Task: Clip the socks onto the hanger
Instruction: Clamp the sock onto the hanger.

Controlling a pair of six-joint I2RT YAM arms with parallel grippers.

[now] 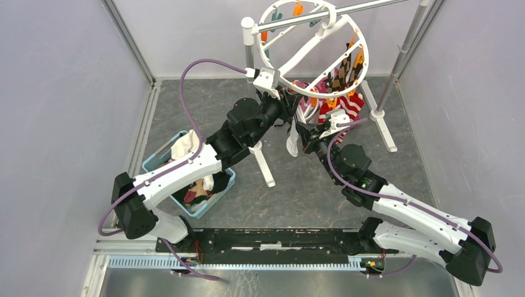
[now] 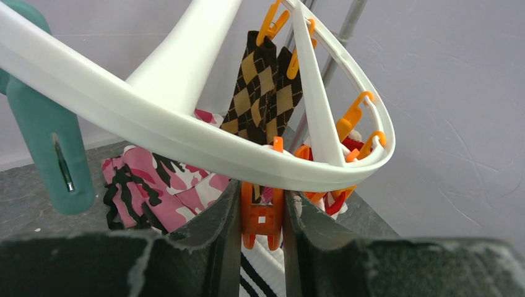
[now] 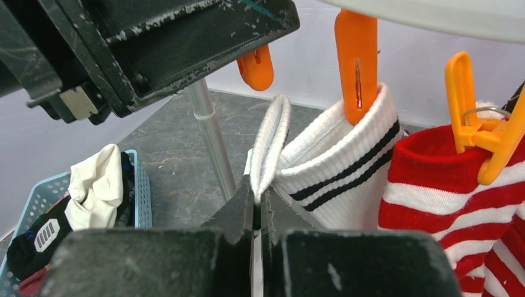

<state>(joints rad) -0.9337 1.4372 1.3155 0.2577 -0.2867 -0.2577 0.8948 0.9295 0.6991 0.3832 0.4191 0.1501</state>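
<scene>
The round white hanger (image 1: 322, 59) hangs from a silver rail, with orange clothespins on its rim. Brown argyle socks (image 2: 263, 80), a red-and-white striped sock (image 3: 458, 192) and a white sock with dark cuff stripes (image 3: 347, 161) hang clipped to it. My left gripper (image 2: 262, 213) is shut on an orange clothespin (image 2: 261, 218) under the hanger rim (image 2: 186, 127). My right gripper (image 3: 258, 201) is shut on a second white sock's cuff (image 3: 272, 139), holding it up just below that clothespin (image 3: 255, 67). In the top view both grippers meet under the ring (image 1: 297, 117).
A blue basket (image 1: 158, 162) with more socks and a white cloth sits at the left. Pink camouflage cloth (image 2: 155, 185) hangs near an empty teal clothespin (image 2: 46, 148). The rail's white-capped poles (image 1: 249, 43) and feet (image 1: 387, 133) stand around the hanger.
</scene>
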